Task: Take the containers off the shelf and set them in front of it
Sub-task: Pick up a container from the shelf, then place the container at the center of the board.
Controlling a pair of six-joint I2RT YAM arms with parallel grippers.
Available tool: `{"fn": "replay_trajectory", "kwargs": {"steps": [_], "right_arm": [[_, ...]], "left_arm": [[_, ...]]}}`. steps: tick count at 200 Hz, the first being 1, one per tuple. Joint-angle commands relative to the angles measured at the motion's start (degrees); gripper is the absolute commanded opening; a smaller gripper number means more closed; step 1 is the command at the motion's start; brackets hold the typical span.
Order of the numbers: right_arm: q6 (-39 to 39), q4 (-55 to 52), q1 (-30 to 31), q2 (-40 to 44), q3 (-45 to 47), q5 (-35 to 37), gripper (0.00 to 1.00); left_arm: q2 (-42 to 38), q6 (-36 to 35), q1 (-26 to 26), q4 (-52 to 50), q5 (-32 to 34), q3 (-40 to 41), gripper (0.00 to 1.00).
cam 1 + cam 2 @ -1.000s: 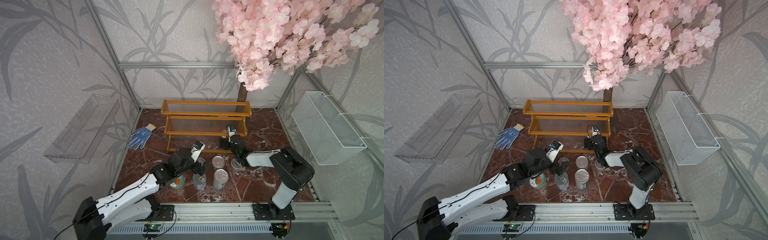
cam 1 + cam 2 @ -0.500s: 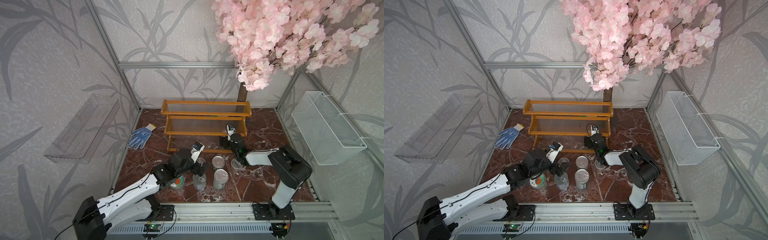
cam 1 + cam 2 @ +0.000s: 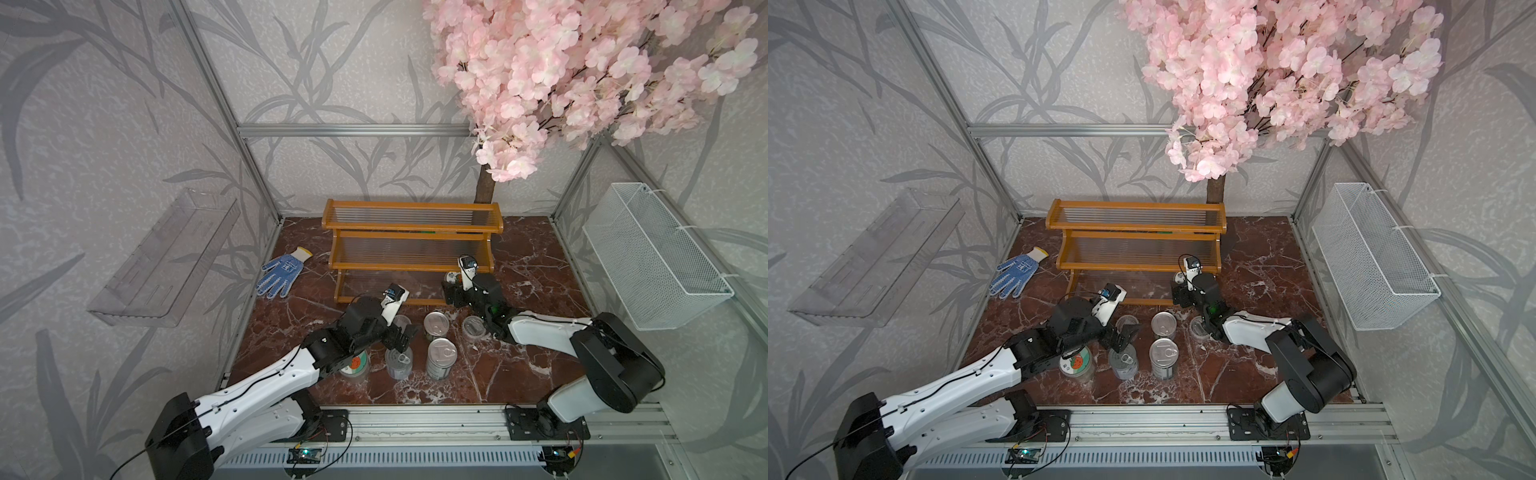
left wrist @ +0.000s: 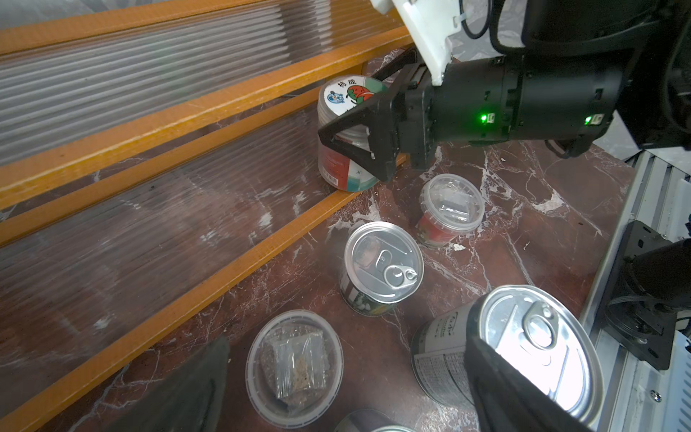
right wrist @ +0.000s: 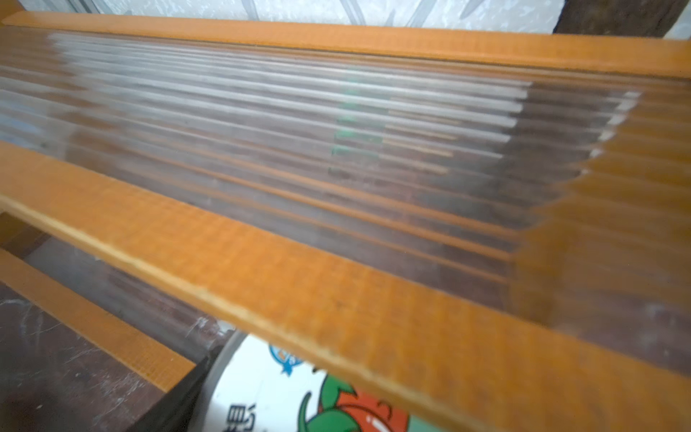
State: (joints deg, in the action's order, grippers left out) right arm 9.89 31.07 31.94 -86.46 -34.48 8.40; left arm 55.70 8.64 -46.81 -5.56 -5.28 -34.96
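Note:
The orange-brown shelf [image 3: 411, 226] [image 3: 1136, 226] stands at the back, its upper tiers bare. A tomato-lidded jar [image 4: 349, 112] [image 5: 291, 396] sits at the right end of the lowest tier. My right gripper [image 4: 370, 108] [image 3: 453, 286] is shut on it, one finger on each side. On the floor in front stand tins [image 3: 435, 324] [image 4: 383, 262], clear cups [image 3: 473, 326] [image 4: 295, 364] and another tomato-lidded jar [image 3: 356, 365]. My left gripper [image 3: 401, 334] [image 4: 344, 392] hangs open just above them, holding nothing, beside a tall tin [image 4: 523, 336].
A blue glove [image 3: 281, 272] lies left of the shelf. A clear wall tray [image 3: 166, 257] hangs on the left wall and a white wire basket [image 3: 652, 257] on the right. The blossom tree's trunk [image 3: 484, 187] rises behind the shelf's right end.
The right gripper's jaws have narrowed onto the jar on the lowest tier. The left arm has hardly moved.

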Motion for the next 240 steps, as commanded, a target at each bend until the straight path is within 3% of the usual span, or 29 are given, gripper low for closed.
{"fn": "replay_trajectory", "kwargs": {"steps": [1, 44, 80, 137, 171, 214, 240], "right_arm": [[-1.18, -3.29, 0.2, 4.28, -0.1, -2.35, 0.72], [-2.19, -13.4, 0.4, 13.78, -0.19, -6.99, 0.72], [-3.04, -32.82, 1.39, 25.82, -0.83, -10.28, 0.72], [3.03, -53.02, 9.38, 43.74, 0.74, -2.1, 0.73], [10.49, -63.93, 17.74, 52.27, 2.1, 7.82, 0.72], [20.68, -68.55, 30.46, 56.3, 5.18, 16.24, 0.71], [23.52, -65.47, 36.46, 56.17, 8.43, 20.93, 0.72]], "left_arm": [[0.22, 0.1, 0.31, 0.51, -0.82, 0.54, 1.0], [-0.3, 0.42, 0.38, 0.47, -0.83, 0.96, 1.0], [-0.31, -0.02, 0.48, 0.15, -0.63, 0.45, 1.0], [0.64, -0.55, 1.16, 0.2, -1.68, -0.11, 1.0], [0.99, -0.43, 1.36, -0.37, -1.88, -0.76, 1.0], [1.3, -0.36, 1.4, -2.67, -2.15, -2.0, 1.0], [1.6, -0.73, 1.39, -4.46, -1.83, -3.13, 1.0]]}}
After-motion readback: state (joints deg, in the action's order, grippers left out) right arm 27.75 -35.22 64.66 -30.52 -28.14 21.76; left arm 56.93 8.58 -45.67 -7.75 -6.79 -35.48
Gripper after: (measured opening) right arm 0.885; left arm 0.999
